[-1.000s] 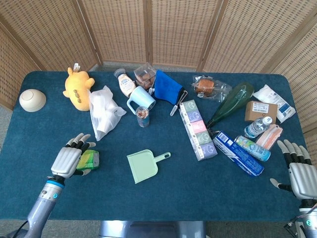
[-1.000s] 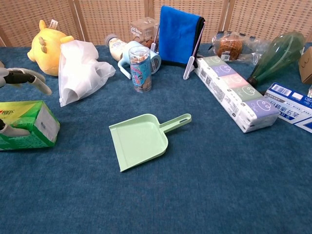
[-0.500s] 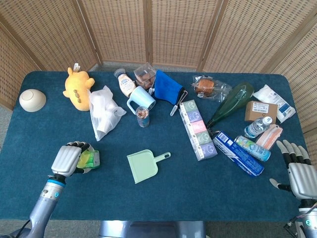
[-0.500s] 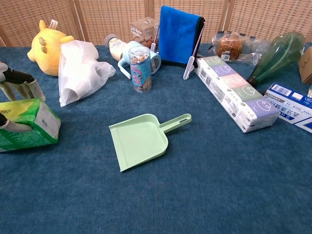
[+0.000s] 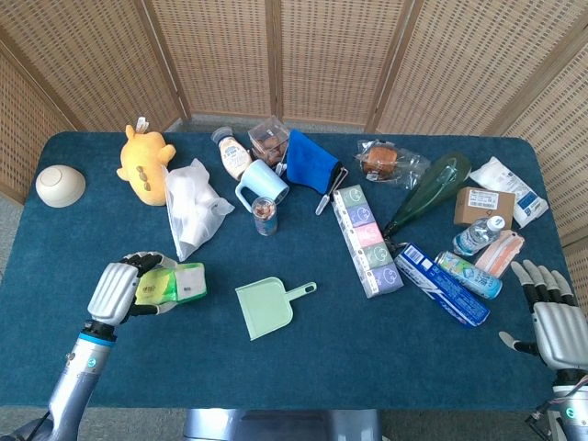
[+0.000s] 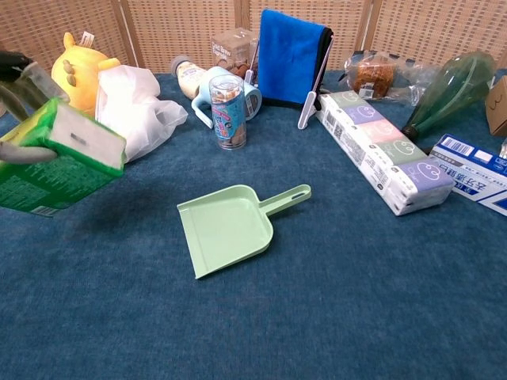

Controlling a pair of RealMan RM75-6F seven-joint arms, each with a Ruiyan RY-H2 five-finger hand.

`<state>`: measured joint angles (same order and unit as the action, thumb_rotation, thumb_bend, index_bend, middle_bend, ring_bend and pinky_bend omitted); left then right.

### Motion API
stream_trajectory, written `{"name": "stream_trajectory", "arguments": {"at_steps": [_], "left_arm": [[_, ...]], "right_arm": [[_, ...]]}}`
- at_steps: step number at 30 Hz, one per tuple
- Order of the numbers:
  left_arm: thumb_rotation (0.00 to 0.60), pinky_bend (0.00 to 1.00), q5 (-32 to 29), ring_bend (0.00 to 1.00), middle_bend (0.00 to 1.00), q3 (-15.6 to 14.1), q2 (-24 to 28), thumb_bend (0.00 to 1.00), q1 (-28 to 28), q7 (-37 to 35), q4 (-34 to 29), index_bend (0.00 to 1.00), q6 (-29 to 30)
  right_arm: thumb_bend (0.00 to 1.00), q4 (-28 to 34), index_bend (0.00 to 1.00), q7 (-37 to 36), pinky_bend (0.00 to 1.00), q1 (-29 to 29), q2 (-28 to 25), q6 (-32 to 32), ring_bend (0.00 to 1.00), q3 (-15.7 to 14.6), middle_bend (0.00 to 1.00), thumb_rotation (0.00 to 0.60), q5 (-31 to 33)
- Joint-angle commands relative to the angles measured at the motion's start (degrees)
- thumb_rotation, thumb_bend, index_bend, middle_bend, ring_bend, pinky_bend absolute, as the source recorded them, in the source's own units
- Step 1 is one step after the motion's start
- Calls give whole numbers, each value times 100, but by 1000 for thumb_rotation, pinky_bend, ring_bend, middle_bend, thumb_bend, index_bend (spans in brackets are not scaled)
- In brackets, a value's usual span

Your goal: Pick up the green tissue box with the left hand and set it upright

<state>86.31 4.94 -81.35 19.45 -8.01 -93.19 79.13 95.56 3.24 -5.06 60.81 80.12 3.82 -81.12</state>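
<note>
the left hand (image 5: 118,289) is now gripping the green tissue box (image 6: 55,158) and lifting it off the table (image 5: 367,340), tilted; standing it upright is coming next. the right hand (image 5: 556,323) is idling with its fingers spread.

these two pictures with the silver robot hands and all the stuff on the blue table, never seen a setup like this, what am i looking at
It is a robot with two arms, each ending in a robot hand with fingers, at a table covered in blue cloth.

The head view looks down from high up and shows the whole table and both hands. The chest view sits lower and closer.

The left robot hand grips the green tissue box, which is lifted off the cloth and tilted in the chest view. The right robot hand holds nothing, its fingers apart, at the table's edge.

Lying about: a green dustpan, a yellow plush toy, a white plastic bag, a blue cloth, a dark green bottle, a beige bowl and various packets.
</note>
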Motion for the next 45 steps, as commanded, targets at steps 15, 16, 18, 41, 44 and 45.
{"name": "stream_trajectory", "arguments": {"at_steps": [15,16,18,41,44,45], "left_arm": [[600,418,140,320,433,-138,-804,114,-9,-2793,1710,460,-107],[600,413,166,308,424,-161,-804,114,-40,-2769,1762,458,-54],[600,377,180,245,376,-207,-777,113,-79,-2658,1834,446,-30],[600,36,479,0,0,-496,-234,111,-813,-1110,1589,307,1023],[600,13,495,0,0,-497,69,108,-880,-659,1201,291,1097],[600,8,482,0,0,-497,165,108,-888,-535,1060,286,1077]], "right_arm": [[0,-20,0,50,21,-10,25,-16,0,8,0,600,40],[0,-18,0,54,21,-10,26,-14,0,7,0,600,38],[0,-14,0,56,21,-10,26,-14,0,4,0,600,34],[0,33,0,83,21,-11,8,-27,0,-23,0,600,12],[0,40,0,76,21,-11,-2,-31,0,-27,0,600,7],[0,43,0,75,21,-11,-5,-30,0,-28,0,600,5]]}}
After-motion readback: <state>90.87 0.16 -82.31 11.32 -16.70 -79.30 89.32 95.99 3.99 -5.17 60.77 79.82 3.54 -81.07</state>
